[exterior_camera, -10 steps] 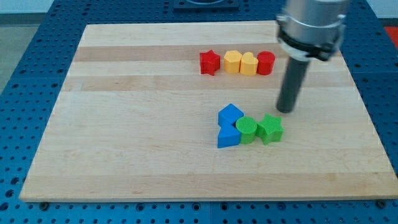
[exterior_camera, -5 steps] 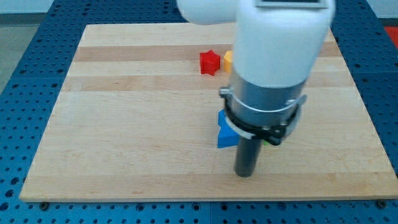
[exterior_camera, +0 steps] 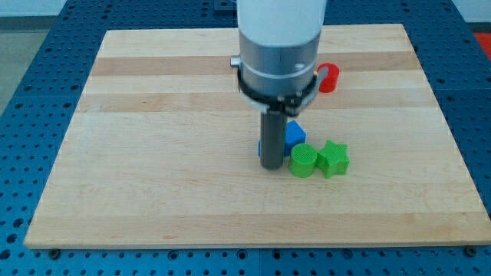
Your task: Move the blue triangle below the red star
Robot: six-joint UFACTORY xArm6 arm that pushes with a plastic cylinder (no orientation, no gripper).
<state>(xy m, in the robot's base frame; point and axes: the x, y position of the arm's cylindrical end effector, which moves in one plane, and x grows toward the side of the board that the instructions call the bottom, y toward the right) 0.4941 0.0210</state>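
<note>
Showing only in part, a blue block (exterior_camera: pixel 294 134) lies near the middle of the wooden board (exterior_camera: pixel 153 153), just behind and to the view's right of the dark rod; its shape cannot be confirmed, so whether it is the blue triangle cannot be told. The red star is hidden behind the arm body (exterior_camera: pixel 278 46). My tip (exterior_camera: pixel 271 165) rests on the board just to the view's left of the green round block (exterior_camera: pixel 304 161), close to it. A green star (exterior_camera: pixel 334 158) sits touching that round block on its right. A red round block (exterior_camera: pixel 328 77) shows partly at the arm's right edge, toward the view's top. No claw is fitted; the arm ends in the rod.
</note>
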